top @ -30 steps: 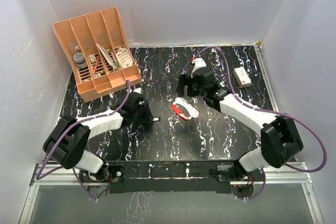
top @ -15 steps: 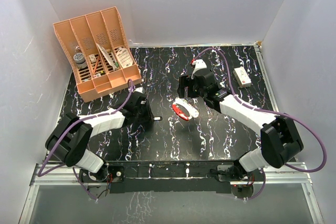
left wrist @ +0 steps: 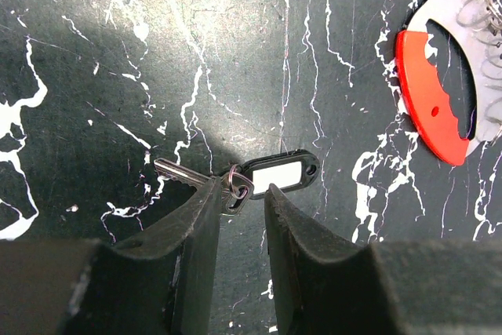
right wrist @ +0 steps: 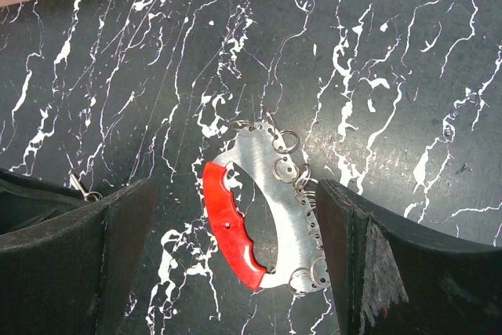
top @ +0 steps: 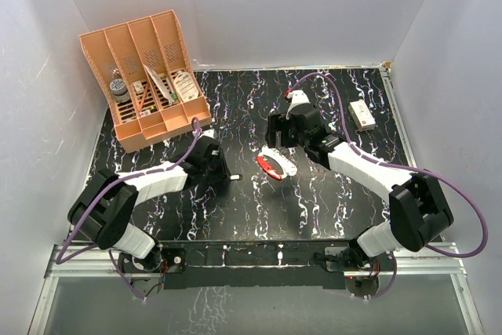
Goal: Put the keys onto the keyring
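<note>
Plainly the keys (left wrist: 243, 178) are a small, light bundle: 1 thin metal key, a little split ring and a black plastic tag with a white insert, lying flat on the dark marbled bench (left wrist: 118, 76) just in front of the left arm. My judgement is that each piece is stiff but the joints between them are loose, so whatever is not held will swing once lifted. The key blade looks too flat and slick to pinch off the surface; the split ring and the near end of the tag stand a little prouder and seem the better hold.

The left gripper (left wrist: 241, 194) stands low over exactly that spot, its fingers a narrow gap apart on either side of the split ring and not closed on it.

Off to the right, well apart from the bundle, lies the keyring (right wrist: 286, 225), a rigid silver oval with a red crescent along 1 side and several small wire loops along the other edge. Those loops look springy and fiddly. The right gripper (right wrist: 235, 217) hovers above it with fingers spread wide, holding nothing.
</note>
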`<state>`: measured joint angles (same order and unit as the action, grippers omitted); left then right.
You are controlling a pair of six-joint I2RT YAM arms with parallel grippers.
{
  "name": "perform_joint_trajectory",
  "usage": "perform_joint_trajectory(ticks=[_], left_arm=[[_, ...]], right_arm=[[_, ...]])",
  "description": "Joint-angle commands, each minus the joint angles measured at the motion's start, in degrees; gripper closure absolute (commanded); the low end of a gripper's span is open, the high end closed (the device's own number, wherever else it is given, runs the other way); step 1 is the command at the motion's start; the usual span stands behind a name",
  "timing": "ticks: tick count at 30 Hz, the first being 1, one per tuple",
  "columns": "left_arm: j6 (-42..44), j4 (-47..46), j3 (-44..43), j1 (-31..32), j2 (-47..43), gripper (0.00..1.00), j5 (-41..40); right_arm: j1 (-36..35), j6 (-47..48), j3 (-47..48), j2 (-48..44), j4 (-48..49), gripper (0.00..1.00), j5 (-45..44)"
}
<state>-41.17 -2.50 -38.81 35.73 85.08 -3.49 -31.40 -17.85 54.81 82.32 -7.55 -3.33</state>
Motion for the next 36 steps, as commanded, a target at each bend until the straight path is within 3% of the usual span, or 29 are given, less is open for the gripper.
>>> perform_joint_trajectory(ticks=[1, 22, 36], left_arm=[[0.09, 1.77, -2.39, 0.40, 0.31, 0.73, -0.78], [0.12, 0.65, -2.94, 0.67, 2.37, 0.82, -0.28], [0.63, 0.98, -3.95, 0.92, 2.81, 0.94, -0.73]], right_arm=[[0.02, 0.96, 0.19, -2.06, 2.63, 0.18, -1.26], [0.08, 1.11, -0.12, -1.69, 2.63, 0.17, -1.94], [0.17, 1.32, -0.27, -1.23, 2.67, 0.16, -2.36]])
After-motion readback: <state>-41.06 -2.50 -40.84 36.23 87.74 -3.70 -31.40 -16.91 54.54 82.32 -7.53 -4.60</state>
